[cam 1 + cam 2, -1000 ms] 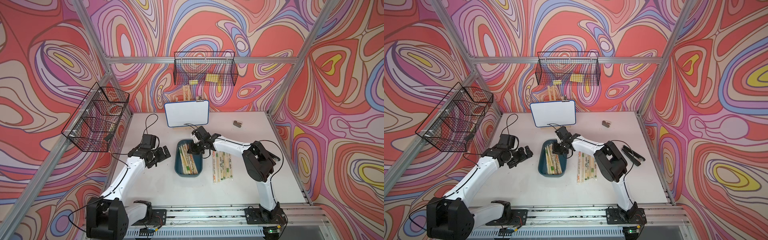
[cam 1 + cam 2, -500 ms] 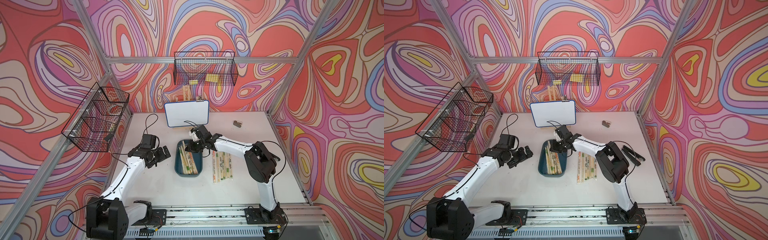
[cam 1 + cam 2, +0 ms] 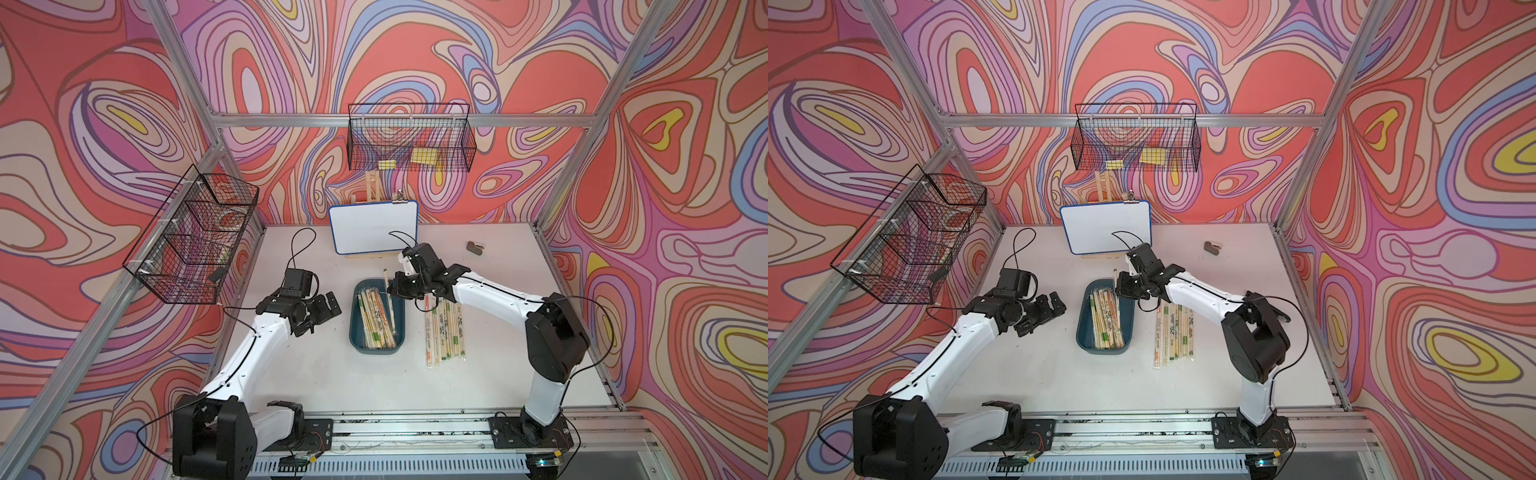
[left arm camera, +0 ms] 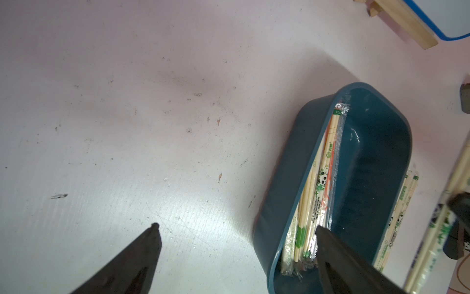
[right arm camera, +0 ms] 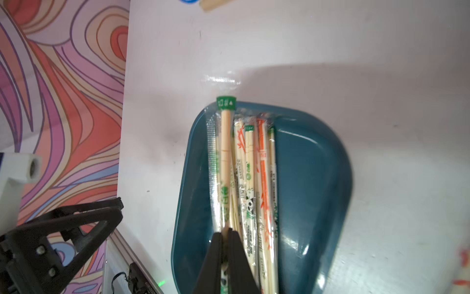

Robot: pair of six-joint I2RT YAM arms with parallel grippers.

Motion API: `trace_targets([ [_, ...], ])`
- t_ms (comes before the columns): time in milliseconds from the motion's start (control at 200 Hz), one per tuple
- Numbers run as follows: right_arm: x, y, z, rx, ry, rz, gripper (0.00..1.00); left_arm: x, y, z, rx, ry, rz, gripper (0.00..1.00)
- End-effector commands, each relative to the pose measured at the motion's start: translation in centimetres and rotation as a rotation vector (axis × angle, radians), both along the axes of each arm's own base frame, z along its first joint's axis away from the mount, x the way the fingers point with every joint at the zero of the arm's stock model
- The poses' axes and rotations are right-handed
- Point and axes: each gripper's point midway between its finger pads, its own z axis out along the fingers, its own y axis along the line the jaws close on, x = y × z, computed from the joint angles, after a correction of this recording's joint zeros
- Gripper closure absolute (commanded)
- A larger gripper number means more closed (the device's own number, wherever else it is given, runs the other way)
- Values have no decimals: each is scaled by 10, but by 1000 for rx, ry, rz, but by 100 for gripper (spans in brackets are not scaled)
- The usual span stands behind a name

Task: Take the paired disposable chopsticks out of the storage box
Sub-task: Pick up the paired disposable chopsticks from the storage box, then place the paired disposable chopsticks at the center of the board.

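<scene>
The teal storage box [image 3: 355,328] [image 3: 1084,330] sits mid-table with several sleeved paired disposable chopsticks [image 3: 376,318] [image 3: 1106,318] lying in it. My right gripper [image 3: 398,289] [image 5: 225,233] is shut on one green-marked pair [image 5: 225,152] [image 3: 386,277], holding it tilted over the box's far end, one end poking past the rim. To the left of the box my left gripper [image 3: 324,305] [image 4: 236,227] stands open and empty, one finger in front of the box wall [image 4: 279,191]. More pairs [image 3: 444,332] [image 3: 1173,332] lie on the table to the right of the box.
A small whiteboard [image 3: 374,226] on a wooden stand is behind the box. Black wire baskets hang on the back wall [image 3: 409,139] and the left wall [image 3: 193,235]. A small dark object [image 3: 475,247] lies at the back right.
My right gripper has shifted slightly over the box's far end, still shut on the pair. The left arm has not moved.
</scene>
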Motion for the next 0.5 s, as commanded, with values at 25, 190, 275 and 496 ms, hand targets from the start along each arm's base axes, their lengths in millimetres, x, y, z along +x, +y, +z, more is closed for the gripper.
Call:
trace_targets([
  [25,0,-44,-12,-95,21,-120,100,-2,2,1,4,4,-4,0],
  [190,-11,-68,-28,-169,47,-178,100,-1,2,3,3,2,-2,0],
  [275,-17,-77,-41,-199,71,-203,100,-1,2,3,3,3,-3,0],
  [496,-27,-85,-72,-239,123,-210,100,0,1,4,2,2,-3,0],
])
